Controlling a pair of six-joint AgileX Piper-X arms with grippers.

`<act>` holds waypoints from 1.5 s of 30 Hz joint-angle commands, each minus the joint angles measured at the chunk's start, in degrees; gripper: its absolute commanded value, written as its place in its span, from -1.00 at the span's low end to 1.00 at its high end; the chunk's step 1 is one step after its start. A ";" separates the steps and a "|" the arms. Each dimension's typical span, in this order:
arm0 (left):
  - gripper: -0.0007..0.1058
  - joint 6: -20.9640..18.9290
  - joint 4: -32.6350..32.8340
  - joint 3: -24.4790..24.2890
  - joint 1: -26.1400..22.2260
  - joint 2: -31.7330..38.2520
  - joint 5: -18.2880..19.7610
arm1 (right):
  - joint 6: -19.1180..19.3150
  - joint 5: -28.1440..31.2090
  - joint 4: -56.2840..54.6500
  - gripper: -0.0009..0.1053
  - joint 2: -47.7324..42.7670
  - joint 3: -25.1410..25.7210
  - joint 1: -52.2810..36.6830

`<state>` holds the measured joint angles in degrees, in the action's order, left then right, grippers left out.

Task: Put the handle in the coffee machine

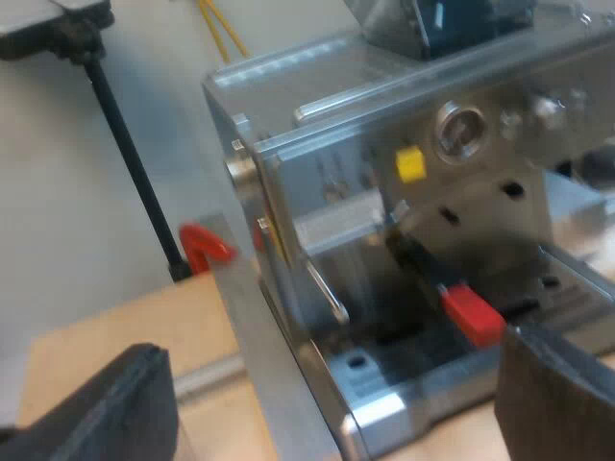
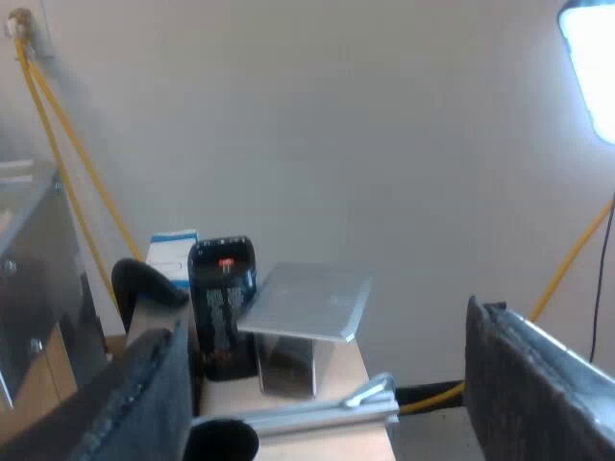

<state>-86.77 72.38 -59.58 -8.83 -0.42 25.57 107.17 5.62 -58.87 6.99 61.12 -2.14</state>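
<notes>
— Where was the handle?
— The handle (image 1: 423,269) sat in the front of the espresso machine (image 1: 317,182), under the brew head. Its red end (image 1: 473,314) stuck out above the drip tray (image 1: 394,408).
— And the left gripper?
— The left gripper (image 1: 327,389) was spread wide and empty. One finger was near that red end, apart from it.
— The right one?
— The right gripper (image 2: 332,384) was spread too and held nothing. It faced a black device (image 2: 223,298) and a metal-lidded box (image 2: 306,317).
— So, finished?
— Inserted, I judged. Whether it was twisted fully home, I couldn't tell from that angle. Only confirming the lock looked left.
</notes>
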 commanded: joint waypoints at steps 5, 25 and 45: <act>0.33 0.09 10.41 0.20 -0.06 6.74 0.20 | 1.10 -0.37 -0.48 0.21 -9.87 -7.25 -0.25; 0.33 -7.89 -7.25 11.02 5.64 9.21 -15.38 | 0.70 -11.41 9.26 0.21 -10.05 -19.32 0.33; 0.33 -7.85 -14.20 30.14 7.67 8.96 -16.37 | -2.50 -5.25 5.12 0.21 -9.92 -33.64 0.33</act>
<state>-94.03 59.35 -29.02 -1.41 0.75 9.60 104.24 -0.53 -54.14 -0.63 27.12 -1.82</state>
